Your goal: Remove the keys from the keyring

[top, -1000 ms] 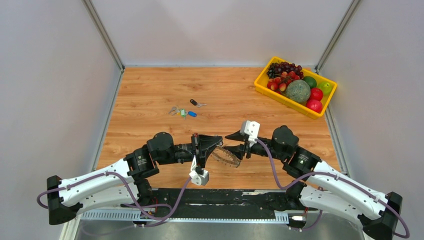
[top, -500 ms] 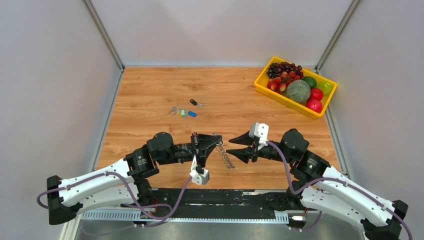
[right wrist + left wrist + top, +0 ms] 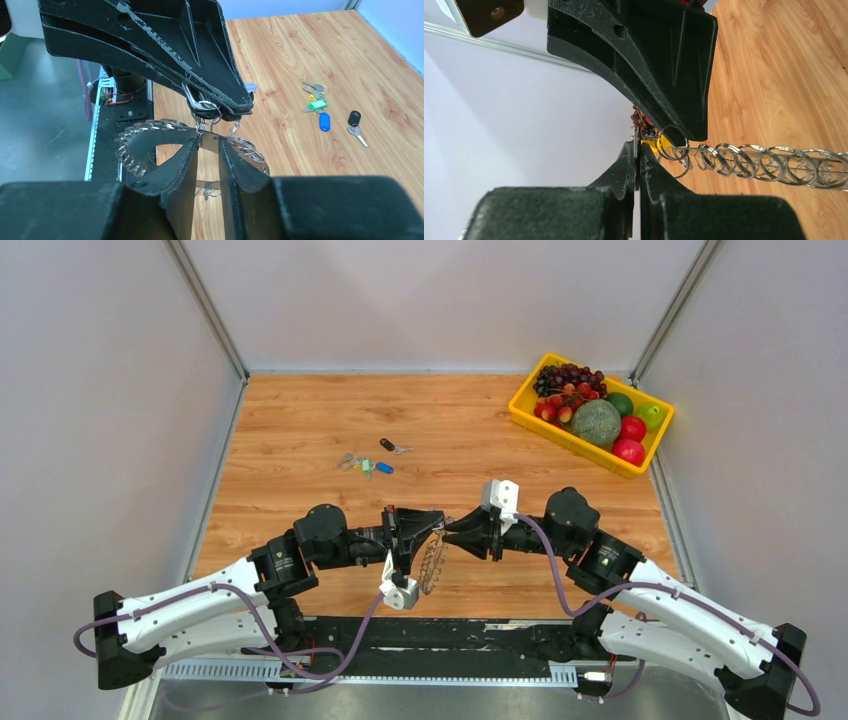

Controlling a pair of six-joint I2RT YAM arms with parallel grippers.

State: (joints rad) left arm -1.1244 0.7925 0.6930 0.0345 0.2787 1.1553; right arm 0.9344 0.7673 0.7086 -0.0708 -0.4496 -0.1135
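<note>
**Right gripper back on the keyring, jaws closing**

Half a second ago the right gripper point(image 3: 209, 150) stood clear of the keyring point(image 3: 432, 562) with its jaws wide. It has now come back in to the top of the keyring, nose to nose with the left gripper point(image 3: 638, 150). Its jaws have narrowed to a slim gap around a small silver piece among the little loops there. Whether they already bite on that piece cannot be told.

The left gripper is pressed fully together on a thin metal part at the keyring's rim. The keyring has swung from lying out flat to hanging nearly edge-on below the two grippers, above the table.

A cluster of keys point(image 3: 364, 464) with coloured tags and a black-headed key point(image 3: 393, 446) lie on the wood, well beyond the keyring.

This looks like a fresh grab for another pull, the left side acting as anchor. No key can be made out on the keyring's coil, so how many remain is unclear.
</note>
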